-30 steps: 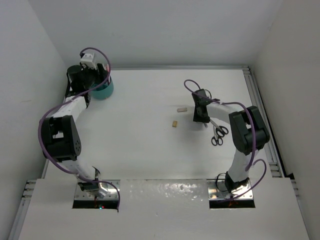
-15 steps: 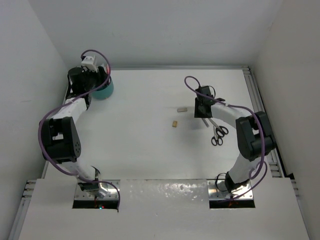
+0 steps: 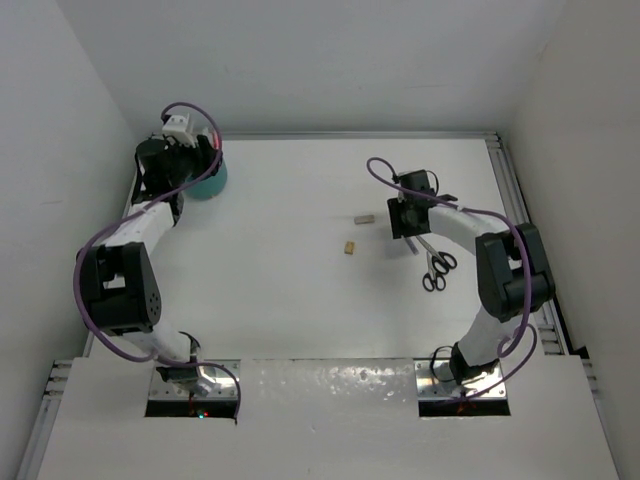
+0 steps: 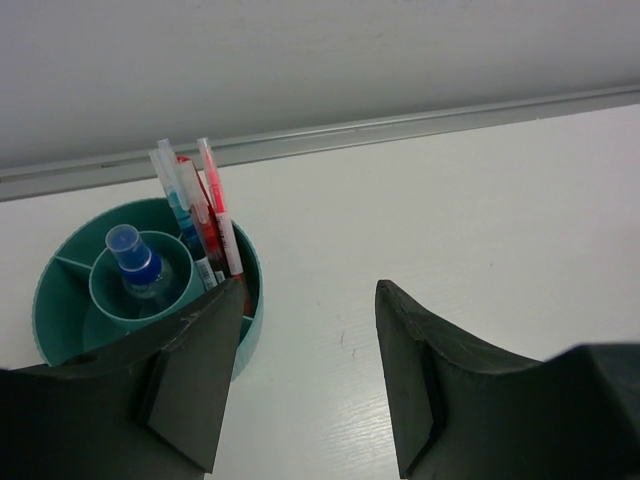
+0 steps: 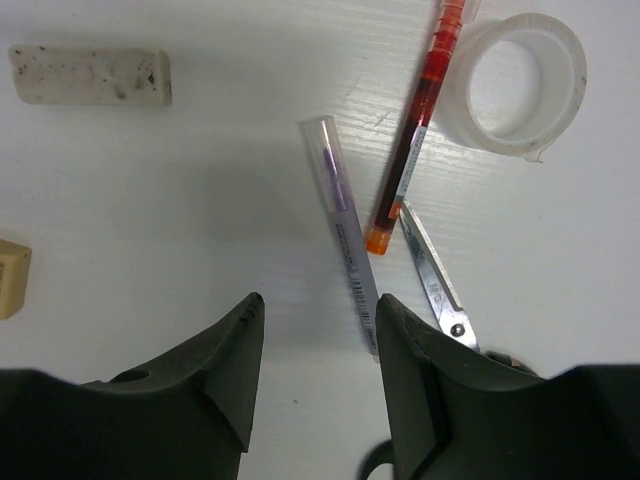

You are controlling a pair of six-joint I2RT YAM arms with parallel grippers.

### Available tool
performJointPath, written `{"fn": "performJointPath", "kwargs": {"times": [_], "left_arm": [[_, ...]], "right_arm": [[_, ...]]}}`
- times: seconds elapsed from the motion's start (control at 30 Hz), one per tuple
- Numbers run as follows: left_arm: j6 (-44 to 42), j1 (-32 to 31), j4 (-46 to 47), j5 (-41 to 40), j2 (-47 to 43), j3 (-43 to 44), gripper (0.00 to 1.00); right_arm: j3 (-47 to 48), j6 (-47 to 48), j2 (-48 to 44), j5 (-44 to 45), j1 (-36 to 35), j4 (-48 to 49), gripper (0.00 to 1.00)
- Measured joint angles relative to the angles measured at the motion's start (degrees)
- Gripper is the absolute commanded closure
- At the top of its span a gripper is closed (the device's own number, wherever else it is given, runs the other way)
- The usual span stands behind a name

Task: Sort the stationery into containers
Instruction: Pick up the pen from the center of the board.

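right gripper (image 5: 320,300) is hovering over the loose stationery on the right side of the table (image 3: 290,250), its jaws standing apart and holding nothing, with a clear pen with purple ink (image 5: 340,225) lying just under its right finger. this pen looks like the next pick. the jaws already stand across the barrel, so the sound move is to shift until the barrel sits midway between the fingers and then close near its middle, taking care there, as the red pen (image 5: 415,130) tip and the scissors (image 5: 430,275) blade are crowding in. the tape roll (image 5: 520,80) is touching the red pen, while a white eraser (image 5: 90,75) and a tan eraser (image 5: 12,278) are lying well apart to the left. left gripper (image 4: 310,290), also open and empty, is waiting beside the teal tub (image 4: 60,290) in the far left corner, where a blue-capped bottle (image 4: 135,265) is standing in the centre compartment and sorted pens (image 4: 200,215) are leaning in an outer one. printed strips on both loose pens, one resembling a barcode, are too small to read, and no brand is showing.
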State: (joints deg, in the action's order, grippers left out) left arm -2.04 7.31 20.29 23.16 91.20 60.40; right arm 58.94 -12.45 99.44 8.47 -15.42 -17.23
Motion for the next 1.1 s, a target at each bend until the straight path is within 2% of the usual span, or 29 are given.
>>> {"fn": "performJointPath", "kwargs": {"times": [0.23, 0.5, 0.6, 0.73, 1.07, 1.1], "left_arm": [[0.0, -0.79, 0.0, 0.22, -2.03, -1.25, 0.47], [-0.04, -0.85, -0.11, 0.2, -2.49, -1.33, 0.46], [-0.02, -0.87, -0.39, 0.17, -2.8, -1.38, 0.46], [0.0, -0.87, -0.39, 0.17, -3.65, -1.79, 0.46], [0.02, -0.87, -0.39, 0.15, -3.96, -1.97, 0.46], [0.04, -0.87, -0.39, 0.15, -3.96, -1.97, 0.45]], "right_arm": [[0.0, 2.99, 0.0, -3.63, 2.4, -0.04, 0.45], [0.0, 5.22, 0.52, -6.75, 3.67, 0.13, 0.45], [0.0, 5.44, 1.86, -7.61, 3.74, 0.15, 0.47], [-0.09, 5.53, 3.04, -8.76, 3.96, 0.2, 0.54], [-4.13, 4.87, 2.84, -10.54, 4.44, 1.95, 0.56], [-4.13, 4.79, 2.84, -10.73, 4.59, 1.97, 0.59]]}}
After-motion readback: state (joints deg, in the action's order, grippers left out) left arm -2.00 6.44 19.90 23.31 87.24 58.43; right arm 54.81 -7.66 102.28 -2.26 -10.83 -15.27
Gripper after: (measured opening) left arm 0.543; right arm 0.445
